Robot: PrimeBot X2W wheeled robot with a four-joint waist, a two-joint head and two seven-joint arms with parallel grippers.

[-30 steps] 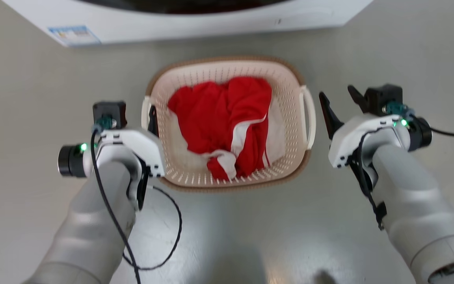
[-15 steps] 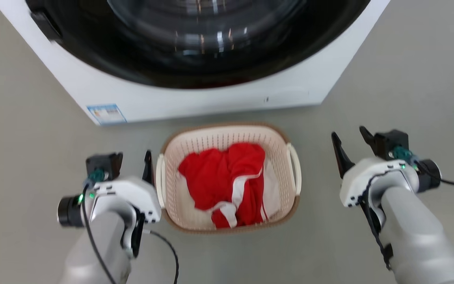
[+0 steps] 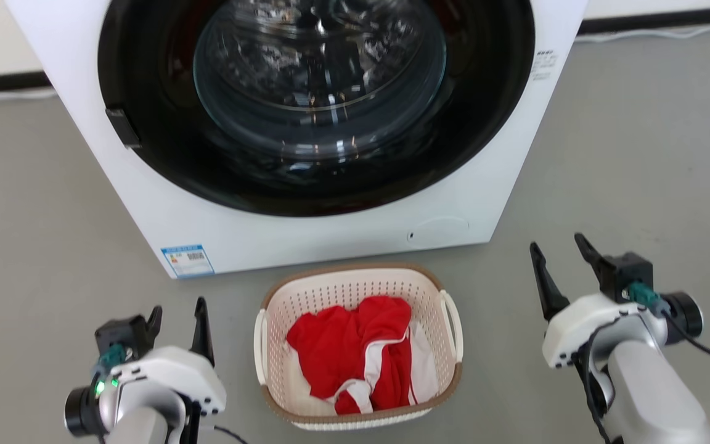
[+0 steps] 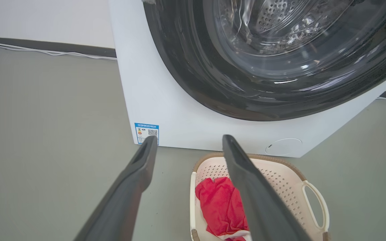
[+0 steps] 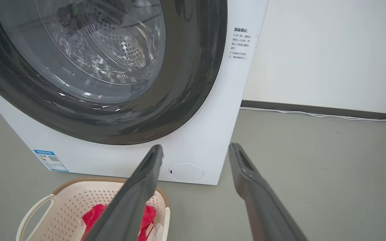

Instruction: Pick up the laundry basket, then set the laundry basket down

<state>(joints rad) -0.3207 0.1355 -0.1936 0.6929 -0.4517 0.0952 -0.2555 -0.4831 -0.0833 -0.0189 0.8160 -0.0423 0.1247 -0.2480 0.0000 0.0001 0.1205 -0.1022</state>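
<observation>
The laundry basket [image 3: 334, 295], cream-white with a brown rim, rests on the grey floor in front of the washing machine, and red and white clothing [image 3: 355, 345] lies inside it. My left gripper [image 3: 178, 307] is open to the left of the basket, apart from its left handle [image 3: 260, 345]. To the basket's right my right gripper [image 3: 557, 242] is open, clear of the right handle [image 3: 453, 330]. The left wrist view has the left gripper [image 4: 190, 137] with the basket [image 4: 281, 182] low on the right. Beyond the right gripper [image 5: 196, 145], the basket [image 5: 79, 201] sits low on the left.
A large white washing machine [image 3: 306, 240] with a round dark glass door [image 3: 318, 80] stands just behind the basket. Grey floor spreads to both sides. A white cable [image 5: 313, 114] runs along the wall base at the back.
The head camera has lifted, so the basket looks smaller and lower and the washer door came into view. My left gripper's finger has come away from the basket's left handle. Both grippers stay open.
</observation>
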